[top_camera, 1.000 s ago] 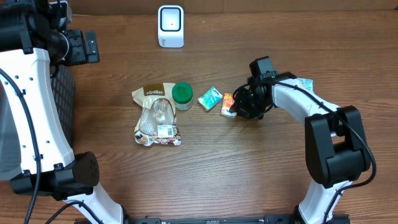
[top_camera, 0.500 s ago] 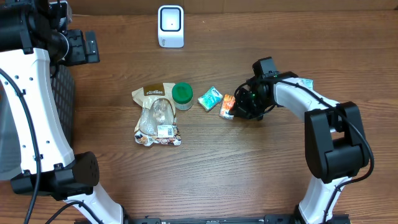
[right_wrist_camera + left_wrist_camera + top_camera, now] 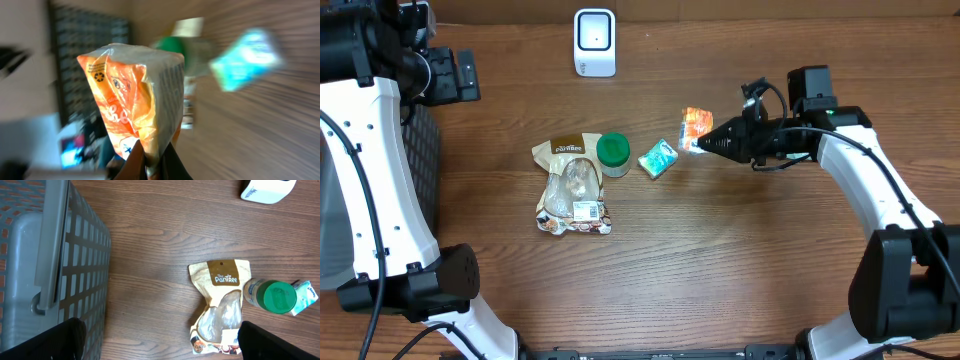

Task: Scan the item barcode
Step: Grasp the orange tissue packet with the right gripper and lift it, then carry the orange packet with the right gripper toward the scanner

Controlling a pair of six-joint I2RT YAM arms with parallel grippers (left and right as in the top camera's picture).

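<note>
While the right gripper (image 3: 712, 143) pinches the packet (image 3: 696, 128) aloft, right of the scanner (image 3: 594, 42) (worktop's far edge), the left gripper (image 3: 460, 76) hangs over the far-left corner. Left wrist: jaws spread wide. Right wrist: the packet's lower edge is clamped.

Glossy orange packet (image 3: 135, 105), wood-grain table (image 3: 720, 270)

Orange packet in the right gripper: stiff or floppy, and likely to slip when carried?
Probably floppy: the orange packet is crinkled film, pinched at one edge by the right gripper. Likely light, as that small pinch carries it. Its glossy skin might slip.
</note>
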